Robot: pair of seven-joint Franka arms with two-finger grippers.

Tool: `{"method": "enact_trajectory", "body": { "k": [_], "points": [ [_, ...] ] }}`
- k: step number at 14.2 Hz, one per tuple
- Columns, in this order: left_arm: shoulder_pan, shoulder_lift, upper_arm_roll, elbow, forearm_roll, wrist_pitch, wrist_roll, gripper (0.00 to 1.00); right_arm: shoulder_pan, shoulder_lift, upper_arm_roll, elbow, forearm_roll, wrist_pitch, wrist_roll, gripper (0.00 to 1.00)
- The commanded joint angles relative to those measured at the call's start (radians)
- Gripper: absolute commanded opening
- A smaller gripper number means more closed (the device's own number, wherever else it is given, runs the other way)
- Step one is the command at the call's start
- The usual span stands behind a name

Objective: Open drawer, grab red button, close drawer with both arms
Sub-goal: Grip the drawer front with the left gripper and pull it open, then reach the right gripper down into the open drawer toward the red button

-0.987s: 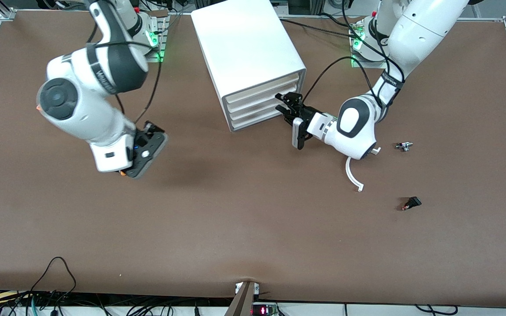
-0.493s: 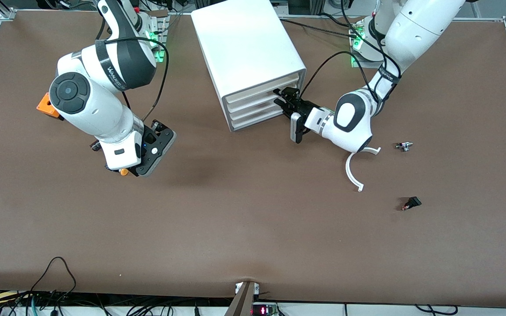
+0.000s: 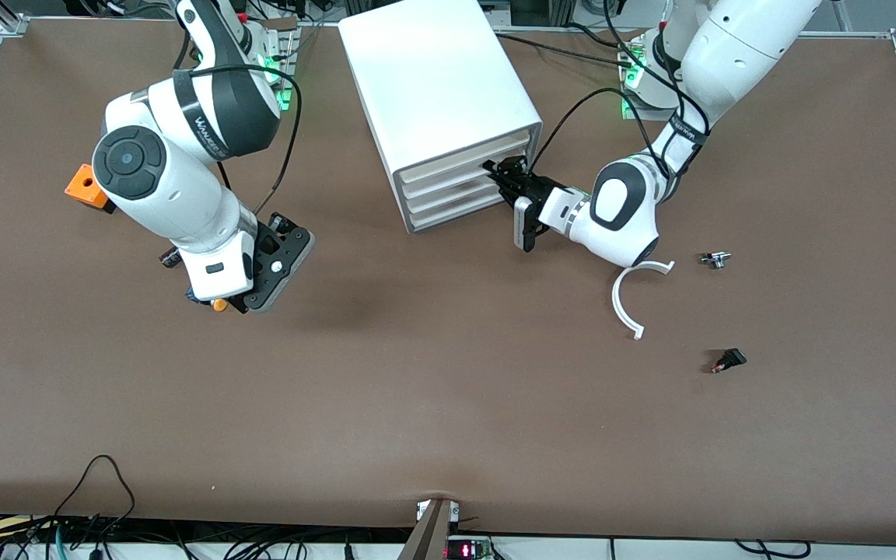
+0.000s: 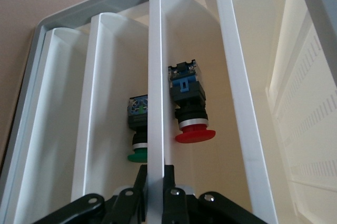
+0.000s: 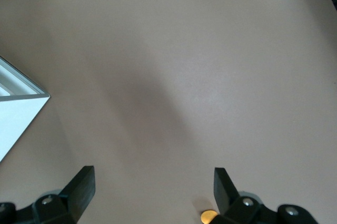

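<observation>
My right claw [image 3: 250,299] hangs released over the brown counter [image 3: 448,404] at nine o'clock from the big white plastic box cabinet [image 3: 436,93]. My left claw [image 3: 504,173] is clenched on a shallow white tray drawer [image 4: 156,103] lip at its front; I'd draw straight outward. In that tray's compartment lies the red-capped, dark-bodied button [image 4: 189,105]; a green-capped one [image 4: 138,129] sits next door.

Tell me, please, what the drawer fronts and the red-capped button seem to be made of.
The drawer fronts look like thin white plastic, smooth and opaque: no light glows through them. The button seems moulded plastic, with a glossy red cap, a dark blue-black body and a silvery ring between, perhaps metal. The left gripper sits at one front.
</observation>
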State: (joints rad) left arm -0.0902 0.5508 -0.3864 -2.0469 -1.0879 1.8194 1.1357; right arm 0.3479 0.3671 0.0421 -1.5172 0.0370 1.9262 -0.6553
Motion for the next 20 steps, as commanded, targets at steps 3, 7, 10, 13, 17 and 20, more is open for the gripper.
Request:
{"method": "enact_trajectory", "body": {
  "k": [3,7,10,13,17,20],
  "points": [
    [0.024,-0.025,-0.003,0.0,-0.033,0.014,0.041,0.0,0.002,-0.01,-0.004,0.006,-0.012,-0.009,-0.015,1.0],
    [0.024,0.02,0.007,0.065,-0.021,0.015,0.038,0.0,-0.006,-0.01,-0.008,0.006,-0.012,-0.009,-0.017,1.0],
    [0.033,0.09,0.026,0.113,-0.015,0.012,0.039,0.0,-0.009,-0.01,-0.008,0.006,-0.012,-0.009,-0.017,1.0],
    [0.04,0.103,0.041,0.183,0.074,0.012,0.03,0.0,-0.009,-0.01,-0.008,0.008,-0.011,-0.007,-0.015,1.0],
    [0.04,0.13,0.075,0.248,0.122,0.012,0.025,0.0,-0.007,-0.008,-0.008,0.008,-0.012,-0.007,-0.012,1.0],
    [0.04,0.129,0.11,0.26,0.122,0.014,0.025,0.0,0.0,-0.001,-0.007,0.008,-0.006,0.002,-0.004,1.0]
  ]
}}
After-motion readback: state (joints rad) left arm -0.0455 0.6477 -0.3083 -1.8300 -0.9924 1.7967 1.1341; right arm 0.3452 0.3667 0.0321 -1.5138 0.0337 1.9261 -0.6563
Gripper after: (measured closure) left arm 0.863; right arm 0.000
